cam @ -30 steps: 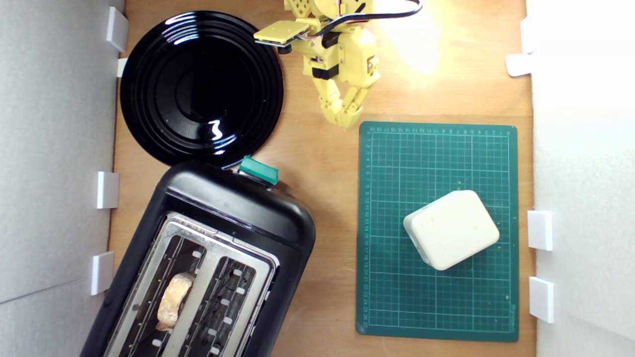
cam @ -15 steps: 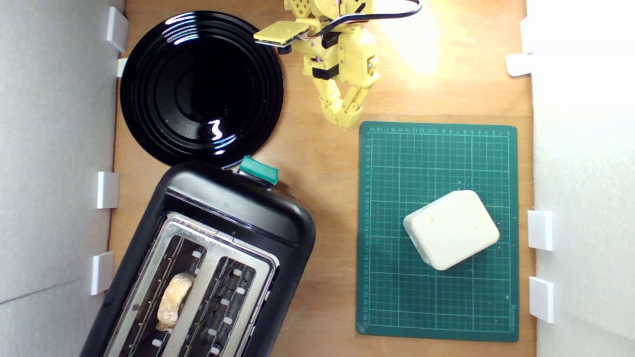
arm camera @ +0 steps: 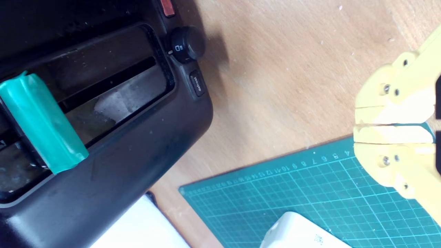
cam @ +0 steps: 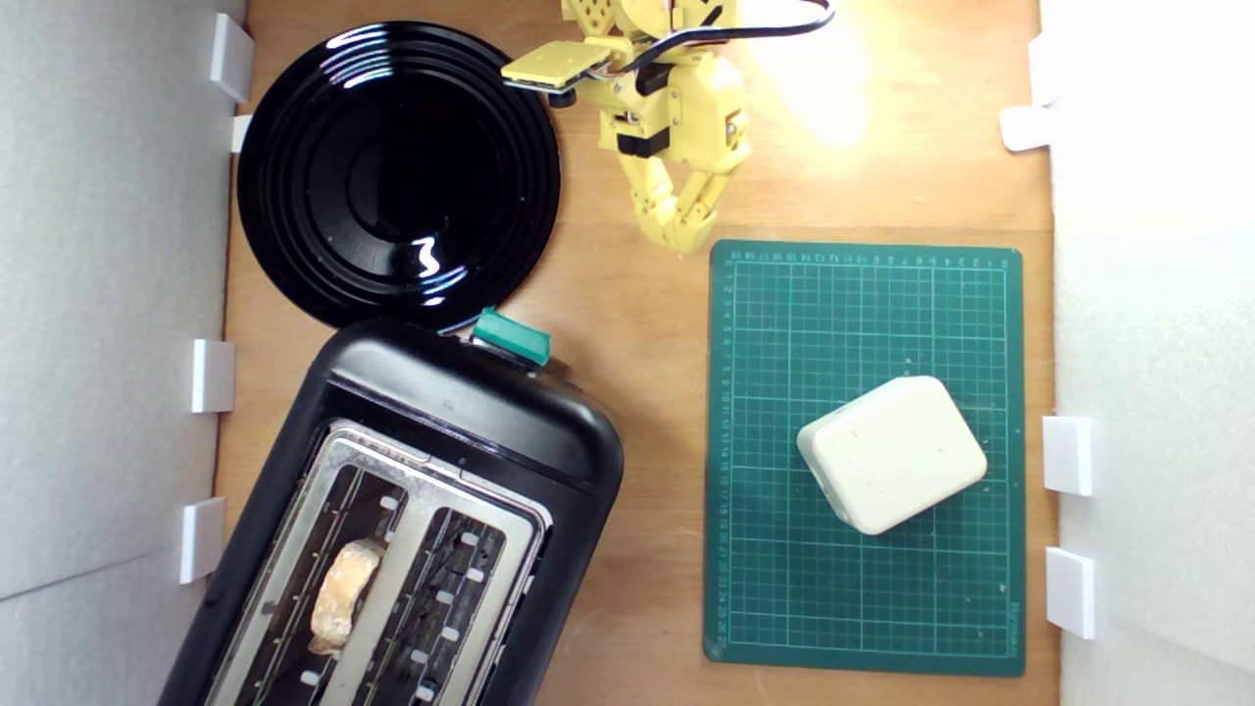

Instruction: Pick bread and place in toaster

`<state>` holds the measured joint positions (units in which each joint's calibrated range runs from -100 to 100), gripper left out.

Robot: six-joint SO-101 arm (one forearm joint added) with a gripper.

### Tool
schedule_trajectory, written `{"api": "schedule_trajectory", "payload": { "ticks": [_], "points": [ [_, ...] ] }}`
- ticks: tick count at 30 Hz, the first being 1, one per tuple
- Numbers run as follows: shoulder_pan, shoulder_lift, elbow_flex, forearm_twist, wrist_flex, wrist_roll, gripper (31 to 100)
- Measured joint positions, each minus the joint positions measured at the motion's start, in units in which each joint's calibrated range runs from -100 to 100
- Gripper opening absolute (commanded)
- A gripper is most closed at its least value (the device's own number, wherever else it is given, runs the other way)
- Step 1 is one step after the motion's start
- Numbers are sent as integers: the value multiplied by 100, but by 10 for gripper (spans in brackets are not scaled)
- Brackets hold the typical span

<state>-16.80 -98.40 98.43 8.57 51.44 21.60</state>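
Bright overexposed glare on tabletop (cam: 833, 88); plate (cam: 397, 176) shows sharp reflections; wrist view softer.

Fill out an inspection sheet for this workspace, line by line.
Surface: wooden tabletop, bright glare near the arm.
Job's things: bread stands in the slot nearer the exterior view's left of the black toaster; the other slot looks empty; teal lever at the toaster's end facing the plate.
Clutter: glossy black plate, bare; green cutting mat with a cream-white block on it.
Hand: yellow hand shut, holding nothing, over bare wood near the mat's corner.
Cables: one black cable at the arm's upper part.
Surroundings: pale foam walls on both sides with white brackets along the table edges.
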Motion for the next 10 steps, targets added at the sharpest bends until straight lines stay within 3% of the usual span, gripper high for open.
{"api": "schedule_trajectory", "payload": {
  "ticks": [10],
  "points": [
    [0,0,0,0,0,0,403]
  ]
}}
